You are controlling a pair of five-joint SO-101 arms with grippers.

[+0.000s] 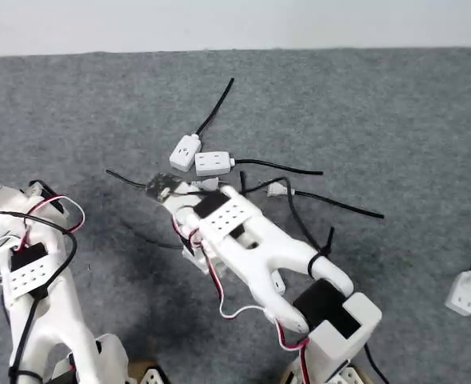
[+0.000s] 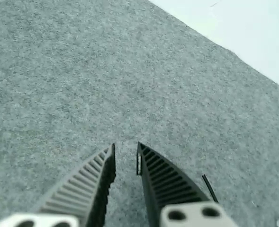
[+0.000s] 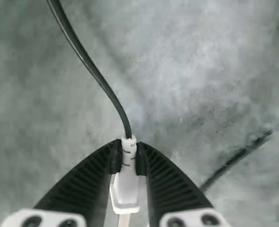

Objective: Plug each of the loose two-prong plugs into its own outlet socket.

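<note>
Among the sockets we see: one outlet socket (image 1: 185, 150) and a second outlet socket (image 1: 213, 162), side by side at mid-mat. Plugs, three: two loose plugs lie near them, and our right gripper (image 3: 126, 156) is clamped tight on the held plug (image 3: 125, 182), close to the sockets. Our left gripper (image 2: 126, 158) hovers over bare grey mat (image 2: 82, 71), fingers slightly parted and holding nothing.
</note>
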